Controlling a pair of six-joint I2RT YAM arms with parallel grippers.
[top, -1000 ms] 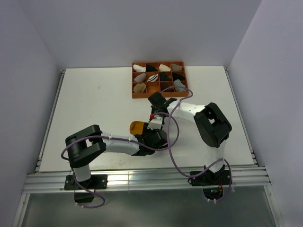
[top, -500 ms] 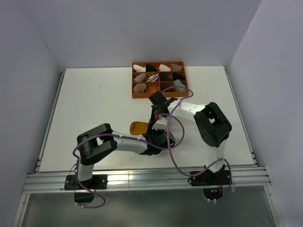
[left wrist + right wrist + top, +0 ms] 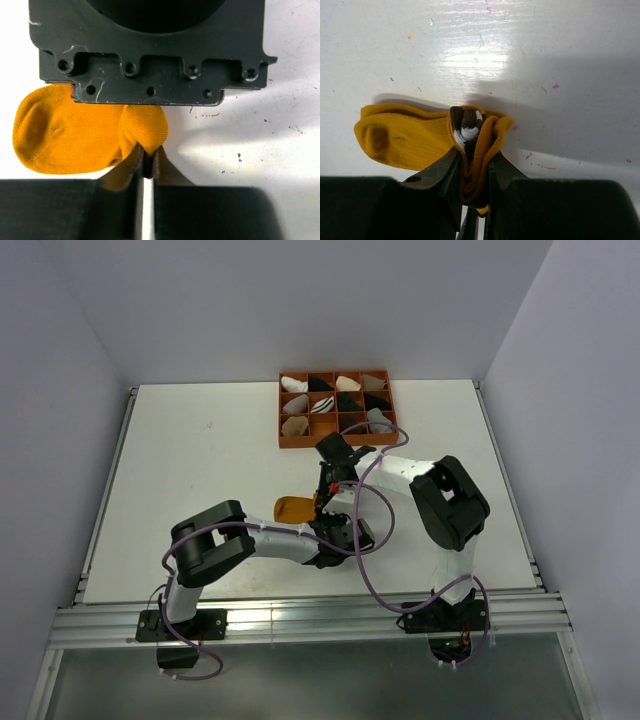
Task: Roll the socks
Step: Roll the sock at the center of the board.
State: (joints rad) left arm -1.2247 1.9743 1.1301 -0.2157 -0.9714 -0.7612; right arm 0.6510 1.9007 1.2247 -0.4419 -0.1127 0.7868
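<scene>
Yellow sock (image 3: pixel 290 508) on the table (image 3: pixel 200 460), near the tray's (image 3: pixel 335 444) front edge and lying along it, toe leftward — both arms meet at its right end, the right gripper (image 3: pixel 472 175) clamping the bunched striped cuff and the left gripper (image 3: pixel 146 167) pinching a fold just beside.

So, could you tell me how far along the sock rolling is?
Done: the tray holds bundles. In hand: the left end effector and the right end effector pinch the yellow sock, bunched at its cuff, toe flat. To do: completing the roll.
</scene>
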